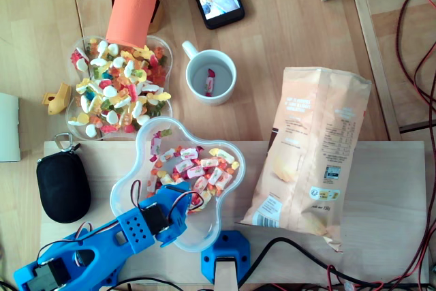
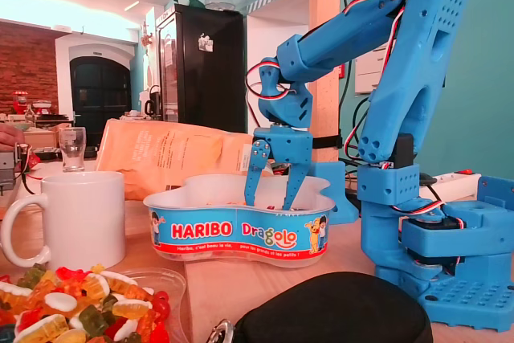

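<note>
Dips the pincer into the Haribo tub, jaws partly open above the wrapped sweets and grasping nothing, as far as the fixed view shows. Looks early in the work: already in the white mug, one wrapped sweet and no more; left in the tub, a thick layer of them right under the pincer. In the overhead view, puts the mug at 1 o'clock from the tub, on the tabletop, well apart from the pincer. At 11 o'clock, just beside the tub's rim, shows a clear bowl heaped with gummies; at 3 o'clock, a crisp bag lying flat; at 9 o'clock, a black case.
</note>
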`<state>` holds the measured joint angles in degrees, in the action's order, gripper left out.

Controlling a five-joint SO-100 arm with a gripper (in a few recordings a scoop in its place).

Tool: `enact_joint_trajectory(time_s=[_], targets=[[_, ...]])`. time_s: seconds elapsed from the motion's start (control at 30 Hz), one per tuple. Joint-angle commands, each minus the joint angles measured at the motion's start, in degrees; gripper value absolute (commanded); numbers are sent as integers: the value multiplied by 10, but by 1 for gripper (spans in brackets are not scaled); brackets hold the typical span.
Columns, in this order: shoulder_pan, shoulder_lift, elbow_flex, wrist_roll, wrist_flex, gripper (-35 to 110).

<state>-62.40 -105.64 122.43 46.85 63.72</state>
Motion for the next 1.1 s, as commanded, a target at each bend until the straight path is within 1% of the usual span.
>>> enact_joint_trajectory(time_s=[0.0, 0.43, 0.8, 0.9, 1.07], targets=[[-15, -7, -18, 6, 11, 22], [-18, 79, -60, 7, 17, 22], [-20, 88, -66, 37, 19, 21], [-20, 88, -66, 40, 19, 19], [-20, 89, -63, 40, 18, 10]])
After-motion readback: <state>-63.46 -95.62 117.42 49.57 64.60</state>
